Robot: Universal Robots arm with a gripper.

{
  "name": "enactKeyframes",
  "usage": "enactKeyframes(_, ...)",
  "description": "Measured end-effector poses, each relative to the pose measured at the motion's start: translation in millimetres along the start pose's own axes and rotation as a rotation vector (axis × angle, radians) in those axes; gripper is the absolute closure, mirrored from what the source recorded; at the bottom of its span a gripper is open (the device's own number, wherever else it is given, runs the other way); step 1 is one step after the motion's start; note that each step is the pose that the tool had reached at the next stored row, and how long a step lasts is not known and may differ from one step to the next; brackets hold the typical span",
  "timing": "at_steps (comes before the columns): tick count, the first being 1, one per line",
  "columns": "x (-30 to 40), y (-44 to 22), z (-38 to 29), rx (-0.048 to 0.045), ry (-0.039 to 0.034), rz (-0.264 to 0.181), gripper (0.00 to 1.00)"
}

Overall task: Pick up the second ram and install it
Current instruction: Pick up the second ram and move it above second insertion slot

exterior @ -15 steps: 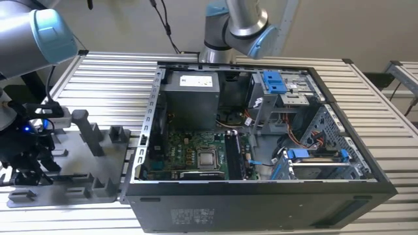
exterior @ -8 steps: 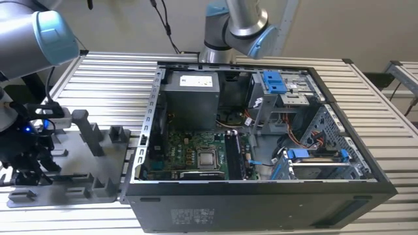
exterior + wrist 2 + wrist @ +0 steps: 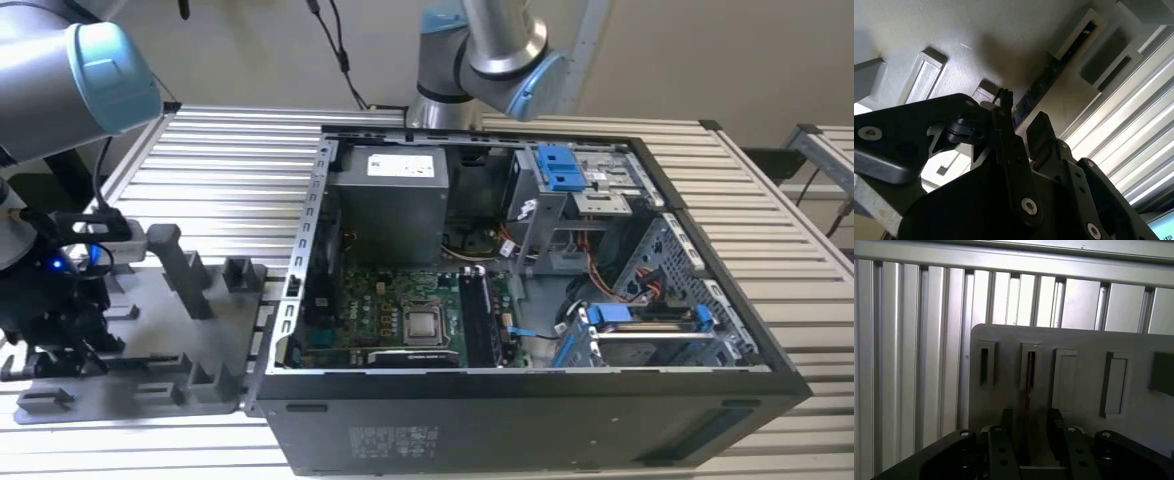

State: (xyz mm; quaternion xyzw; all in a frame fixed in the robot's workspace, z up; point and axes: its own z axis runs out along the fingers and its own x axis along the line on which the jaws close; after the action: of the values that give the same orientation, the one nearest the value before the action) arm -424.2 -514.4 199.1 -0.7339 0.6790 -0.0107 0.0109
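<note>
Beside an open computer case (image 3: 534,400), on the exterior view's left, the arm's gripper (image 3: 54,335) is hanging low over a grey fixture plate (image 3: 200,345) that is lying on a table (image 3: 227,150) of aluminium slats. Inside the case a green motherboard (image 3: 387,310) is facing upward.

The second ram (image 3: 1028,375) is standing on edge in a narrow slot (image 3: 1030,357) of the fixture plate, appearing in the first wrist view as a thin dark line with a reddish edge. The gripper's two black fingers (image 3: 1002,440) are reaching down on either side of the near end of the second ram. The jaws are standing spread, with a gap showing between each finger and the board, so nothing is being gripped.

In the second wrist view the second ram (image 3: 1046,80) is running as a long dark strip across the pale plate, away from the fingertips, its row of black chips just showing. Other moulded pockets of the plate are lying to both sides of it.
</note>
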Motion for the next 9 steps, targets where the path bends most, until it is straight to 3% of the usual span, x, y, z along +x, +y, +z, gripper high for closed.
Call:
enactKeyframes(6,0.0,0.0,0.0,0.0,-0.0001,-0.001,0.85)
enactKeyframes(9,0.0,0.0,0.0,0.0,-0.0001,-0.002,0.85)
